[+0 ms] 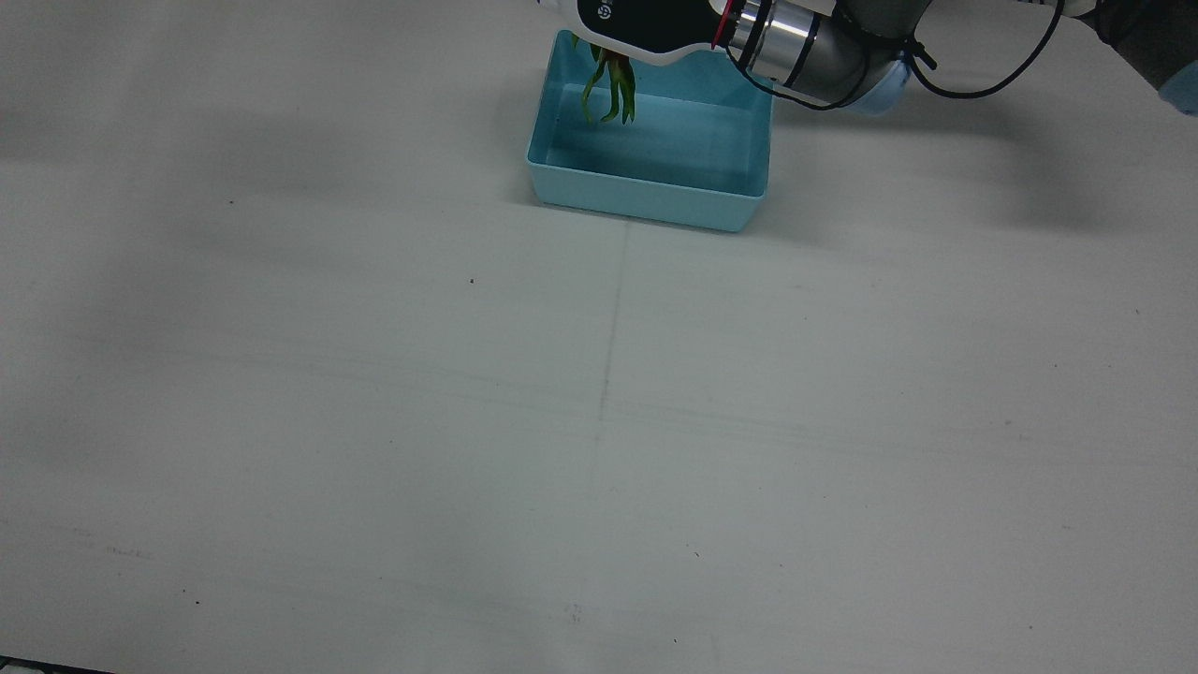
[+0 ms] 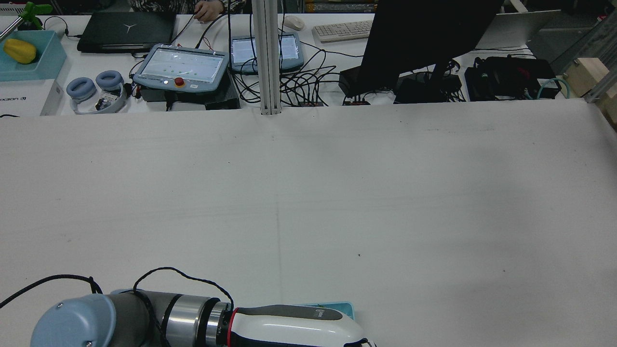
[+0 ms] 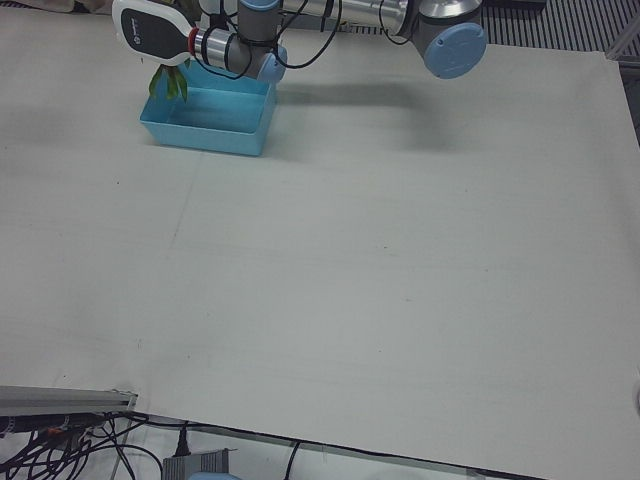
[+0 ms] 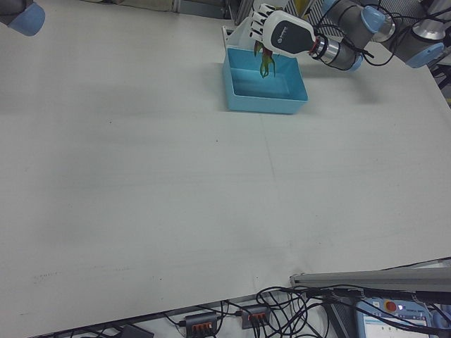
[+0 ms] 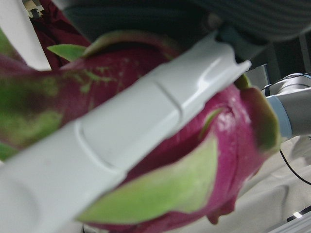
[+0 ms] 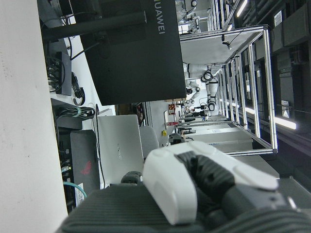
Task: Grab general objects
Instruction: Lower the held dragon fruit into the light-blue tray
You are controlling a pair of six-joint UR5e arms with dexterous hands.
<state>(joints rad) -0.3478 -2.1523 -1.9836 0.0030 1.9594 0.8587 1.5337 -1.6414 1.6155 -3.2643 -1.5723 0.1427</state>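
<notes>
My left hand (image 1: pixel 636 23) is shut on a dragon fruit (image 5: pixel 228 145), magenta with green scales. It holds the fruit just above the far corner of a light blue bin (image 1: pixel 646 197). Only the fruit's green leaves (image 1: pixel 613 89) hang below the hand in the front view. The left hand view shows a white finger (image 5: pixel 121 136) wrapped across the fruit. The hand (image 4: pixel 282 34) and bin (image 4: pixel 264 104) also show in the right-front view. The inside of the bin looks bare. My right hand (image 6: pixel 194 189) shows only in its own view, away from the table.
The white table (image 1: pixel 599 421) stretches wide in front of the bin. Beyond its far edge stand a monitor (image 2: pixel 424 38), teach pendants (image 2: pixel 181 65), cables and headphones (image 2: pixel 94 89). A second blue bin (image 2: pixel 43 60) with a yellow fruit (image 2: pixel 20 50) sits there.
</notes>
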